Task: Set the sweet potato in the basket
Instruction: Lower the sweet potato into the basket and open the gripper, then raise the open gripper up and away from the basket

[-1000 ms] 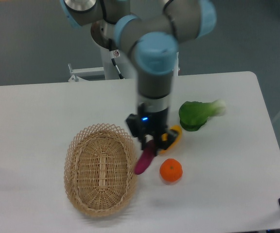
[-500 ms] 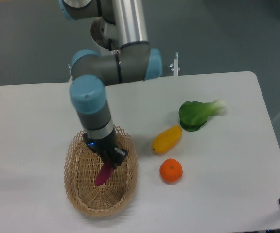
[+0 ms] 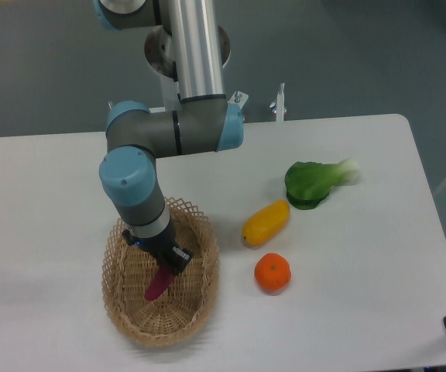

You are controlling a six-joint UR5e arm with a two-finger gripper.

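1. Sweet potato (image 3: 156, 284): magenta, elongated, tilted with its lower tip pointing near-left. It sits inside the basket's outline, over the woven floor at about the middle. Upper end hidden in the claw; cannot tell whether the lower tip touches the weave.
2. Claw (image 3: 169, 265): dark, pinching the upper end of the sweet potato. Points down into the basket from the far side.
3. Basket (image 3: 122, 314): oval, light tan wicker with open lattice rim. Stands on the near-left part of the table, long axis running near to far. Far rim partly covered by the arm's wrist.
4. Arm: grey tube segments with light blue joint caps. Comes down from the far side; the wrist segment stands almost upright over the basket's far half.
5. Yellow fruit (image 3: 265, 222): oblong, lying on the table just right of the basket, clear of its rim, angled up toward the far right.
6. Orange (image 3: 272, 273): round, near side of the yellow fruit, close beside it but apart.
7. Green leafy vegetable (image 3: 316, 183): far right of the yellow fruit, pale stalk end pointing right.
8. Table (image 3: 45, 186): white, carries all the above.
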